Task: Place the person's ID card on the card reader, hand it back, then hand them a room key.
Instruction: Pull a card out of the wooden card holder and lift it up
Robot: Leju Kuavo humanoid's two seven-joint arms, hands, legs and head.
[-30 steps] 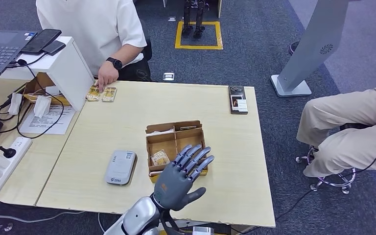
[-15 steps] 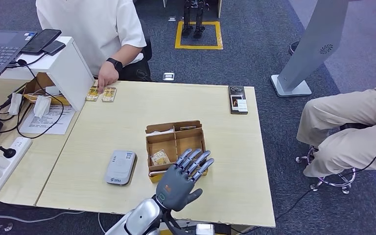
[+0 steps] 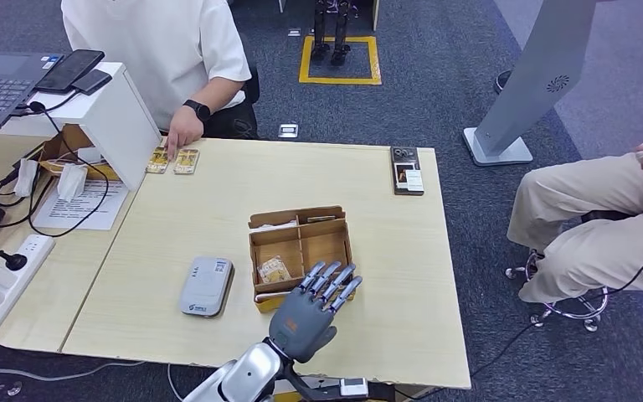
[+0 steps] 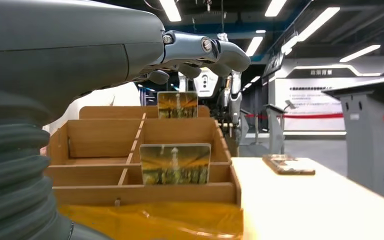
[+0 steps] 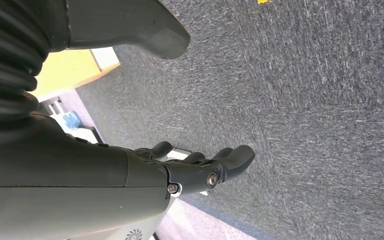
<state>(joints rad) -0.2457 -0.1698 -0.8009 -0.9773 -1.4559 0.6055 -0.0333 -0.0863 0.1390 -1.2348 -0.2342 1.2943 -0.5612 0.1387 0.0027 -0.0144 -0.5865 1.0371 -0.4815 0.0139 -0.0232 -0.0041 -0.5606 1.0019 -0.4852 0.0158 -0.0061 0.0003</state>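
Observation:
My left hand (image 3: 313,305) hovers with fingers spread and nothing in it, just over the near edge of the wooden box (image 3: 331,244). The box holds room key cards: one (image 3: 273,269) stands in the front compartment, seen close as a yellowish card (image 4: 175,163), with another card (image 4: 177,104) at the back wall. The grey card reader (image 3: 206,286) lies on the table left of the box. Two small cards (image 3: 173,160) lie at the far edge under the hand (image 3: 182,134) of a person in a white shirt. My right hand (image 5: 195,170) hangs over the carpet, holding nothing.
A phone (image 3: 407,170) lies at the table's far right corner. A white stand (image 3: 117,113), papers, cables and a power strip (image 3: 0,280) crowd the left side. Another person (image 3: 603,218) sits to the right of the table.
My left hand has sunk and drawn back a little toward the table's near edge. The seated person at right shifted a hand.

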